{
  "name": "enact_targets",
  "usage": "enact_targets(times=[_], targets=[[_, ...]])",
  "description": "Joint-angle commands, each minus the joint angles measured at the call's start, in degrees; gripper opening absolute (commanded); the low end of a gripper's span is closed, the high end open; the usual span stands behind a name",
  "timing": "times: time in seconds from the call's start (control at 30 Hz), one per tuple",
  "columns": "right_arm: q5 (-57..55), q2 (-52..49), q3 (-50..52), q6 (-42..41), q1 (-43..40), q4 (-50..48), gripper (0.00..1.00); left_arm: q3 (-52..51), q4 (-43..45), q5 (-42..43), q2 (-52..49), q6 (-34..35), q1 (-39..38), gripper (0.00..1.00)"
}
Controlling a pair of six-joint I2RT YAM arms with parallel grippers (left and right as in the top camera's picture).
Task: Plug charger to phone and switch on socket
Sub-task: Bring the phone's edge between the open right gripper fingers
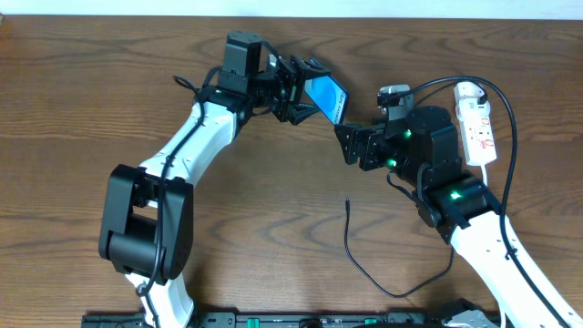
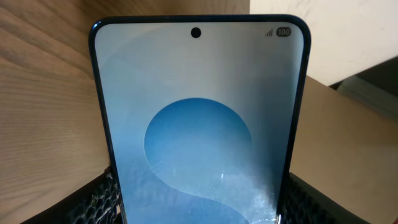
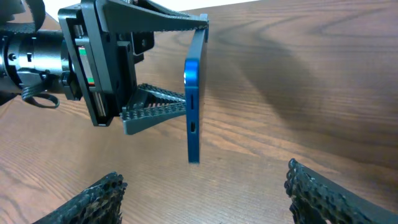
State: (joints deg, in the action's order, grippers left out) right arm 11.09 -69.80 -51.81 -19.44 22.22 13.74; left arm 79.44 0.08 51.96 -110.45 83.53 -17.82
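the phone is raised clear of the table, its screen facing the left wrist camera and one thin edge turned toward the right arm, probably to hand the phone over. the left gripper clamps it across its width. the right gripper faces that edge, jaws spread and empty. the charger lies loose on the table, not yet connected. the socket rests beyond the right arm.

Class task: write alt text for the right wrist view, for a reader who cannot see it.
The left claw grips a blue phone, seen edge-on, above a wooden table. The right claw stands open and empty, its fingers in the bottom corners.
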Motion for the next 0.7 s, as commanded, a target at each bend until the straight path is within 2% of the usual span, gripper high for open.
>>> enact_targets(times=[0.0,0.27,0.67], targets=[[-0.7,-0.3,-1.4,-1.4,0.4,0.0,0.80,1.4,0.5,-0.6,2.8,-1.4,-0.9,0.07],[-5.0,-0.4,-1.4,-2.9,0.4,0.1,0.75,1.4,2.3,-0.7,2.8,-0.7,-2.8,0.07],[-5.0,-3.7,-1.4,-4.1,0.4,-0.1,0.74,1.4,3.6,-1.7,2.8,0.4,-5.6,0.07]])
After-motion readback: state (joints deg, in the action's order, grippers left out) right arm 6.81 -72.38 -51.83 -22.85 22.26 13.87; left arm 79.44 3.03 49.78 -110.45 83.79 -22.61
